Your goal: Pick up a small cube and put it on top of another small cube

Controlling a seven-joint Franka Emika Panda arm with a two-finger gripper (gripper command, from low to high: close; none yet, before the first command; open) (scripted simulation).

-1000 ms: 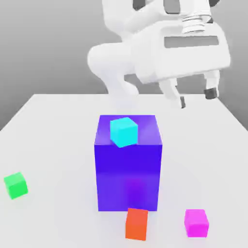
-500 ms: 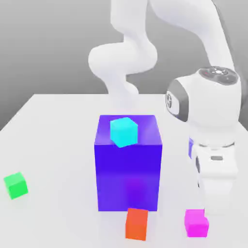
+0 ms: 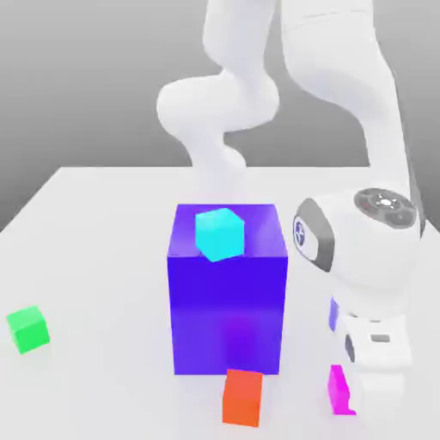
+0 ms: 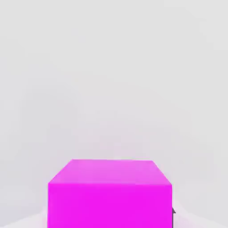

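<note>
Dropped lower since half a sec ago: gripper (image 3: 371,391) now sits right down at table level, hand body covering most of the magenta cube (image 3: 339,389), of which just a sliver shows on the side toward the orange-red cube (image 3: 242,396). Hand view has the magenta cube (image 4: 110,193) dead close under the cam, resting on the table (image 4: 111,80), w/ a dark bit of fingertip at its edge. Can't tell finger spacing, wide or closed, from either view, so no claim of a hold yet. Judgement: approach phase is about done, cube looks lined up w/ the hand, so next is the close-and-lift. Big blue-violet block (image 3: 228,296) w/ the cyan cube (image 3: 219,233) on top stands just beside the arm, toward the exterior view's left. Green cube (image 3: 28,328), the stacking target, is well apart, far beyond that block, so the carry prob needs to clear or skirt the block.
</note>
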